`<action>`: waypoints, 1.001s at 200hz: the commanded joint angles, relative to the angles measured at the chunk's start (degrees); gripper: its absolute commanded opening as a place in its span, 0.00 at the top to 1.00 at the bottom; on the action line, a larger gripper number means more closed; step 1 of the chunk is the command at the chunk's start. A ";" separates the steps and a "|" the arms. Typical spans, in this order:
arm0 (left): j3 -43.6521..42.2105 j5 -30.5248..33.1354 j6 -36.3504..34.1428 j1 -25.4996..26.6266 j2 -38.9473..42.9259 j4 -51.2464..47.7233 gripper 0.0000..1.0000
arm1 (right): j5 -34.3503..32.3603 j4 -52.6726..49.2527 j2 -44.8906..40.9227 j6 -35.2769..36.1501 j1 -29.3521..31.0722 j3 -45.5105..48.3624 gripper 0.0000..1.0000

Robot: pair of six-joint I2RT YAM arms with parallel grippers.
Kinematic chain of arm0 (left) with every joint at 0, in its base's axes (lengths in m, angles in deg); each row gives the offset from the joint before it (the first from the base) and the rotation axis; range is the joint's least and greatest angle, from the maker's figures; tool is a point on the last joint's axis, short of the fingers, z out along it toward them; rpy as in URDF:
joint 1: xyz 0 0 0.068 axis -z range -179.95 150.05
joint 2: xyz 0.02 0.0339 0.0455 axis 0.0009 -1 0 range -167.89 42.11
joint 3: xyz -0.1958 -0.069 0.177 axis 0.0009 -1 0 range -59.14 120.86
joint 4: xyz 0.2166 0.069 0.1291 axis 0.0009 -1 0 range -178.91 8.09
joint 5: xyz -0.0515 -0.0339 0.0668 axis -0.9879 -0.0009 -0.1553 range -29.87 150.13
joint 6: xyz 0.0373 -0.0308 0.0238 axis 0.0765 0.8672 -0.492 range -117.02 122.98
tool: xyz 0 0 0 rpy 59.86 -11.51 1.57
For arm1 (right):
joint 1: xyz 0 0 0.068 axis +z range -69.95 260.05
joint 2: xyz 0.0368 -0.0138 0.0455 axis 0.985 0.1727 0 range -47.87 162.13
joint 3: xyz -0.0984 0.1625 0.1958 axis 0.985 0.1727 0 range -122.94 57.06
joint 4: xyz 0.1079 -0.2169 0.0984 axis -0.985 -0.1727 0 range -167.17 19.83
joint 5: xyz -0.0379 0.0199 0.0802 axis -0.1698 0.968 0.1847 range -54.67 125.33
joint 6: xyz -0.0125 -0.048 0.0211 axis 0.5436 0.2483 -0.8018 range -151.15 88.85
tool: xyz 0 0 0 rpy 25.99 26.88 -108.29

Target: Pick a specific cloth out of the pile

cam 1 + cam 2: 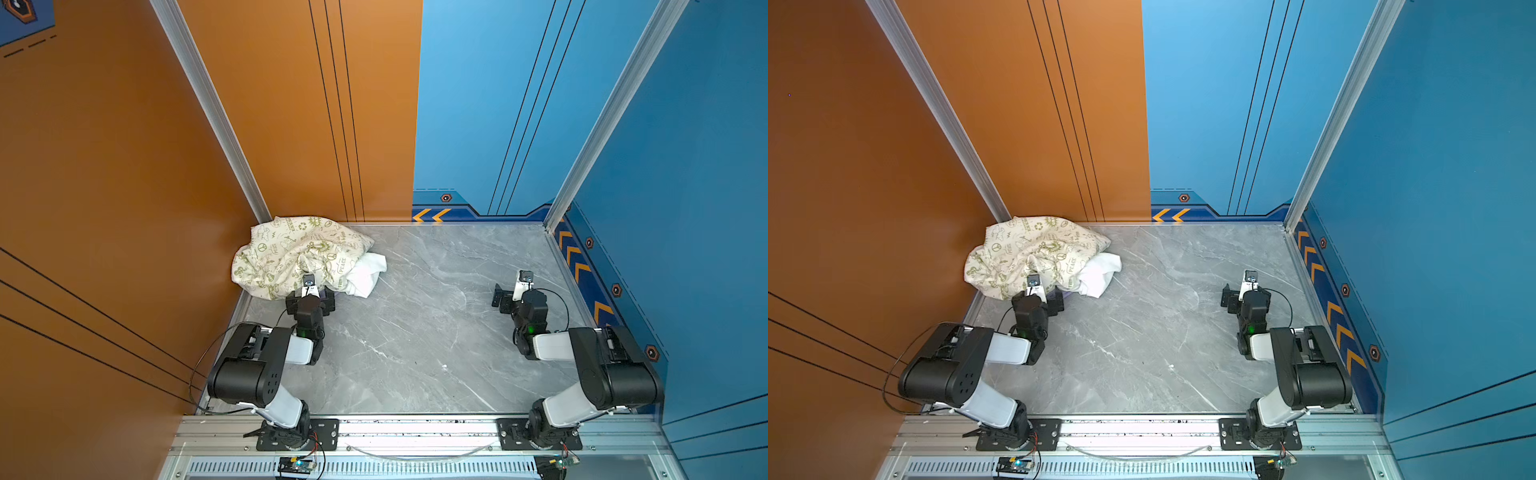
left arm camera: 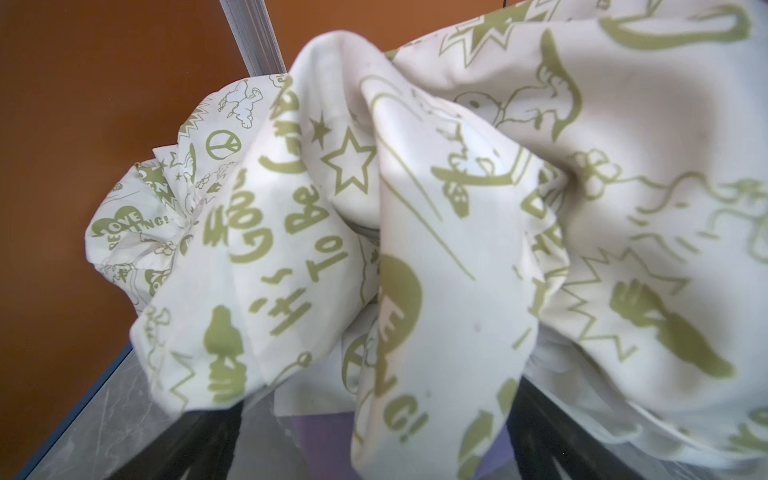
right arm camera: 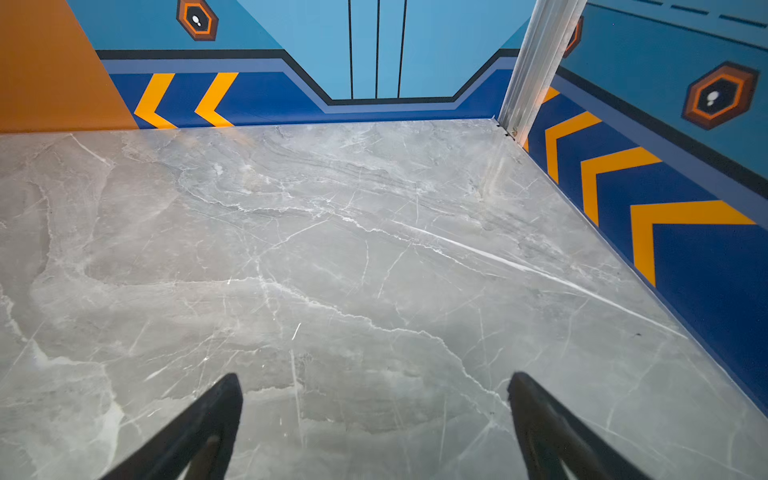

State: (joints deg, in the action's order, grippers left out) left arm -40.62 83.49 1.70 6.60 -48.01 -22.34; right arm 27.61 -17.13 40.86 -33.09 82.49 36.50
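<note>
The pile [image 1: 299, 257] lies in the table's far left corner in both top views. On top is a large cream cloth with green prints [image 1: 286, 249] [image 1: 1017, 249]. A plain white garment [image 1: 368, 274] pokes out on its right. Of the lilac cloth [image 2: 328, 436], only a small strip shows in the left wrist view, low under the cream folds. My left gripper [image 1: 311, 296] [image 2: 374, 419] is open at the pile's near edge. Its dark fingers [image 2: 203, 440] stand either side of a hanging cream fold and the lilac strip. My right gripper [image 1: 504, 297] [image 3: 374, 399] is open over bare table, far from the pile.
The grey marble table [image 1: 415, 324] is walled in by an orange wall [image 1: 124, 208] on the left and a blue wall on the right, with a back wall half orange, half blue. Aluminium posts [image 1: 232, 137] stand in the far corners. A metal rail [image 1: 415, 428] with both arm bases runs along the front.
</note>
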 commanded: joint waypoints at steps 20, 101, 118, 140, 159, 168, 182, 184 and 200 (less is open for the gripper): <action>1.14 -0.43 -0.15 -0.22 -0.34 -0.68 0.02 | -0.17 -0.92 -0.05 -1.14 -0.41 -0.80 0.00; 1.16 -0.43 -0.16 -0.26 -0.36 -0.68 0.02 | -0.13 -0.92 -0.04 -1.13 -0.42 -0.80 0.00; 1.16 -0.42 -0.12 -0.23 -0.36 -0.68 0.02 | -0.05 -0.92 -0.05 -1.12 -0.39 -0.80 0.00; 1.16 -0.50 -0.13 -0.26 -0.35 -0.69 0.02 | 0.09 -0.92 -0.05 -1.22 -0.42 -0.88 0.00; 1.15 -0.42 -0.11 -0.22 -0.35 -0.69 0.02 | 0.24 -1.00 0.02 -1.31 -0.53 -0.89 0.00; 1.12 -0.42 -0.12 -0.26 -0.40 -0.68 0.02 | 0.31 -1.09 -0.05 -1.32 -0.59 -0.89 0.00; 1.23 -0.71 0.14 -0.51 -0.39 -0.96 0.02 | 0.42 -1.04 -0.05 -1.36 -0.68 -0.89 0.00; 1.36 -0.80 0.27 -0.58 -0.35 -1.08 0.02 | 0.43 -1.08 -0.02 -1.35 -0.68 -0.89 0.00; 1.25 -0.95 0.46 -0.75 -0.14 -1.32 0.02 | 0.42 -1.01 -0.15 -1.32 -0.68 -0.91 0.00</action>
State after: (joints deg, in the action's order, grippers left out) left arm -40.55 83.46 1.72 6.38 -48.01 -22.77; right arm 27.63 -17.13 40.86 -33.50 82.23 36.50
